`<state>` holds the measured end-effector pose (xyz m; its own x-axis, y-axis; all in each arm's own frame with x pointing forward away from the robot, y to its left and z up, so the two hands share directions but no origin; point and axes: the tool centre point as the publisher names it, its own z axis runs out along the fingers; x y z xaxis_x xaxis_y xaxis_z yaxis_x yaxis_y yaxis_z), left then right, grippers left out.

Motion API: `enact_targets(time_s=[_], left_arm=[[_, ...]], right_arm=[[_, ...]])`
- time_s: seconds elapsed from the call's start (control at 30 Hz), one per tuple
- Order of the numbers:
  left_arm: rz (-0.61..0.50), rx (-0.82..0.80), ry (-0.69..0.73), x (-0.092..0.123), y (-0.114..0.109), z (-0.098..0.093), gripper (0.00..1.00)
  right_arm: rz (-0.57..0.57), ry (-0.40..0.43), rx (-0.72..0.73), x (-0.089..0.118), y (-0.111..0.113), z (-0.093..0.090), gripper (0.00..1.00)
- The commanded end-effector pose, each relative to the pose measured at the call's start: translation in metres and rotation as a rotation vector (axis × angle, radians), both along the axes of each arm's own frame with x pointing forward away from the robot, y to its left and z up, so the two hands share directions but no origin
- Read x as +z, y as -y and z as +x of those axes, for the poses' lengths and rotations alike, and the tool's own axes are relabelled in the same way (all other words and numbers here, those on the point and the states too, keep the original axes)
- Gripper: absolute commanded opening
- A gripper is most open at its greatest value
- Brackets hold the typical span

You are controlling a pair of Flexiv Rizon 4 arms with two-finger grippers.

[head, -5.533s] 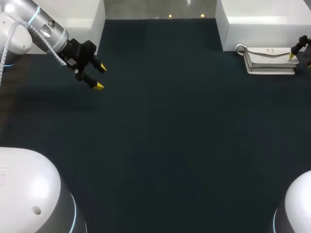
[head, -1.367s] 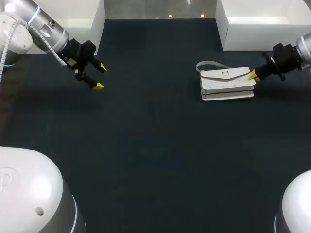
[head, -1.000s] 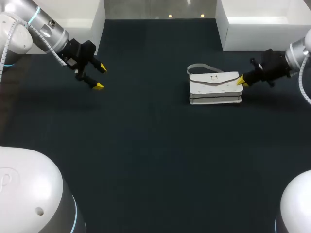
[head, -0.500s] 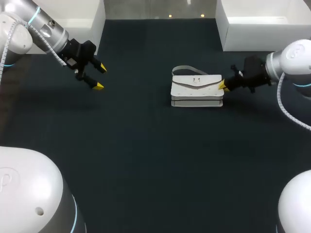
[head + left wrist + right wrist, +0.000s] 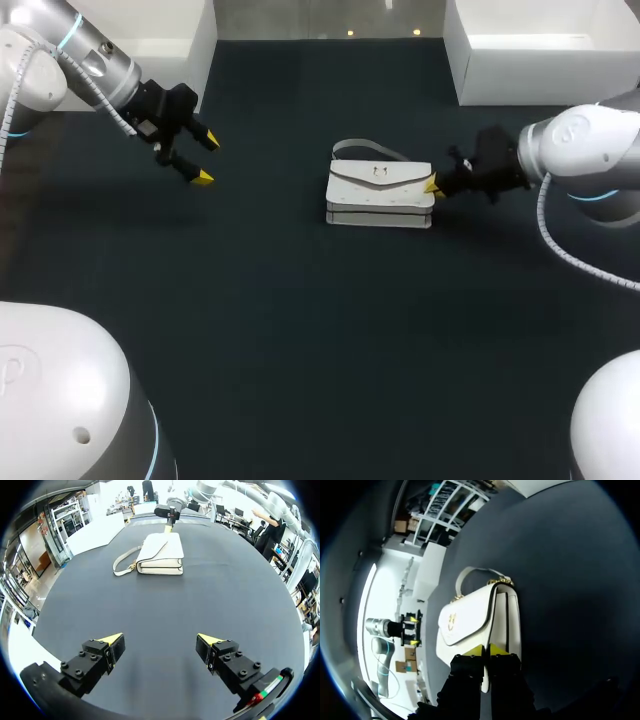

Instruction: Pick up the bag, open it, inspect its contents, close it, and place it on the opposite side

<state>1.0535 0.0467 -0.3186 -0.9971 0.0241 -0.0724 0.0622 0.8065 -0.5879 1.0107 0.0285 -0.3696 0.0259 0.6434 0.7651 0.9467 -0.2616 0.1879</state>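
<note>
The bag (image 5: 380,190), a white flap handbag, lies flat on the dark table (image 5: 300,330) just right of the frame's centre in the head view, with its flap facing up and its long side running left to right. A small gold clasp (image 5: 379,171) sits at the middle of the flap. The strap (image 5: 365,148) forms a low loop along the bag's upper edge and rests on the table surface. The right arm enters from the right edge of the frame, and the right gripper (image 5: 432,186) meets the right end of the bag. In the right wrist view, the right gripper (image 5: 485,650) has its two yellow tips set narrowly side by side, pinching the near end of the bag (image 5: 470,625) between them; the strap (image 5: 470,572) arches beyond the far end of the bag. The left arm enters from the upper left corner of the head view, and the left gripper (image 5: 205,159) is held above the table in the upper left area, well apart from the bag. In the left wrist view, the left gripper (image 5: 160,640) has its fingers spread wide with nothing between them; the bag (image 5: 160,555) lies far ahead of it, and the right gripper (image 5: 168,527) touches the bag's far end.
</note>
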Motion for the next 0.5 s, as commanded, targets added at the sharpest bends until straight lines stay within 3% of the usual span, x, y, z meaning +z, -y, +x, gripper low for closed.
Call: enact_targets(time_s=[0.03, 0.5], left_arm=[[-0.002, 0.000, 0.001, -0.001, 0.000, 0.000, 1.00], [-0.002, 0.000, 0.001, -0.001, 0.000, 0.000, 1.00]], right_arm=[[0.010, 0.000, 0.017, -0.002, -0.004, 0.002, 0.00], [0.039, -0.012, 0.072, -0.008, -0.037, -0.002, 0.00]])
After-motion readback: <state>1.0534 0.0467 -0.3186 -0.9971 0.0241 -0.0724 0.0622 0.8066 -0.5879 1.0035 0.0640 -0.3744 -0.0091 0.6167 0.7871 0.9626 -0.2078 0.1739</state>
